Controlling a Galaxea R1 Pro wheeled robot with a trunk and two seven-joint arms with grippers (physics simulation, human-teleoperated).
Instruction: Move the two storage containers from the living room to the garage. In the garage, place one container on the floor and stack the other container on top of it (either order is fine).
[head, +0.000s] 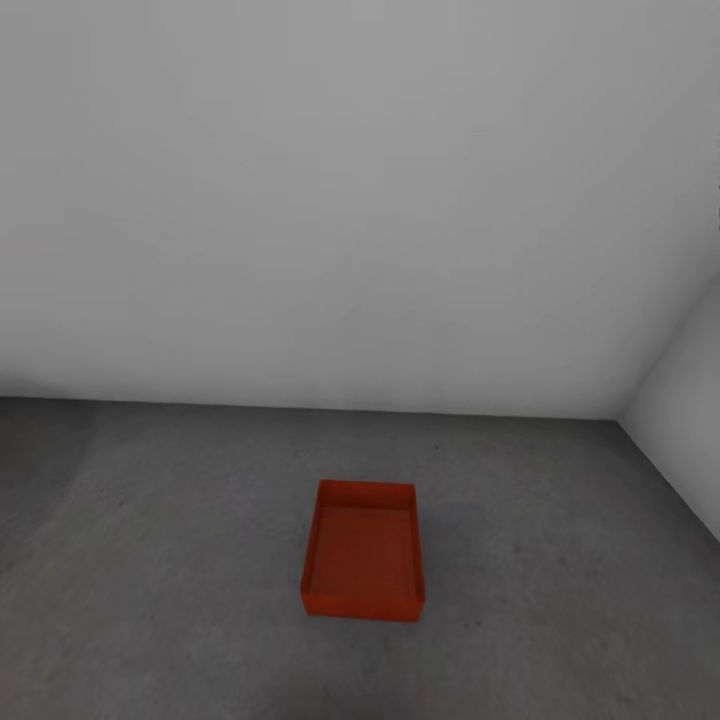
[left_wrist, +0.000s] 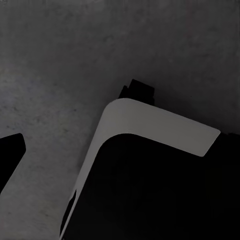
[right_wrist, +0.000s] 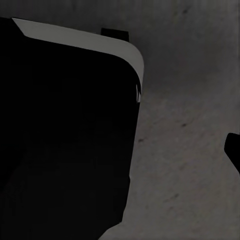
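- Storage container (head: 363, 552), one orange-red open-topped bin, is sitting on the garage's dark grey concrete floor (head: 180, 560), a bit right of centre in my head view, open side up and nothing inside as far as I can see.
- It's out in the open, well apart from the white back wall (head: 350, 200) and from the side wall (head: 690, 440) that comes in at the far right corner.
- My grippers: honestly can't tell if they're open or closed. Both wrist views mostly show dark, white-edged robot body (left_wrist: 150, 180) over bare concrete, with just a black sliver at the edge.
- My read is that one bin is placed and the other one has yet to go on top.
- What could go wrong: this bin is squared up roughly with the back wall, so if I bring the second one in twisted, its tapered walls could catch on the rim and leave it sitting crooked or sliding off.
- Also, driving in too close could bump the bin with my base and shove it away, since nothing holds it down.
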